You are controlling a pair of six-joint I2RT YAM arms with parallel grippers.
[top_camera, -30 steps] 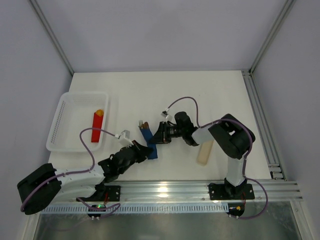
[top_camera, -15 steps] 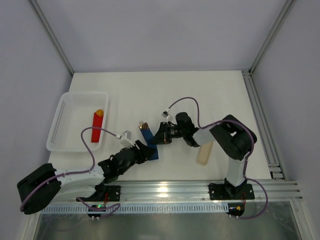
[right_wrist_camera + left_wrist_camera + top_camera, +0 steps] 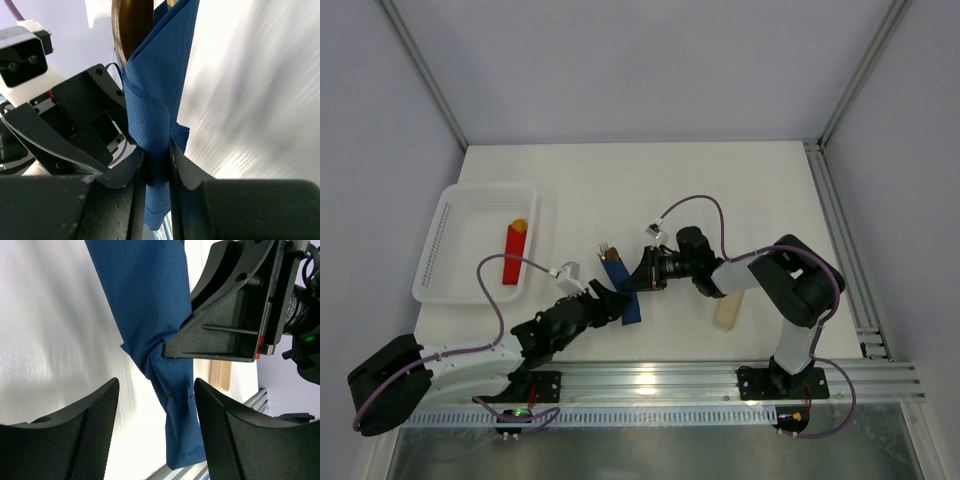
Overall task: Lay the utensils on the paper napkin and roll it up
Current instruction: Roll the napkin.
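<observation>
The right fingers [image 3: 185, 176] were clenched on the rolled napkin [image 3: 156, 107], with the utensils [image 3: 131, 30] protruding beyond them. The left fingers [image 3: 95, 430] stood released, straddling its loose tail above the counter [image 3: 45, 340]. The step called for pinching that tail and turning both ends evenly to keep the roll tight.

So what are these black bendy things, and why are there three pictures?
They are robot arms, a left arm and a right arm. One picture looks down from above; the other two come from little cameras on each wrist. The right hand pinches a rolled blue napkin with cutlery poking out its far end. The left hand is open, right beside the roll. Also there: a white basket, a red block and a beige bar.
</observation>
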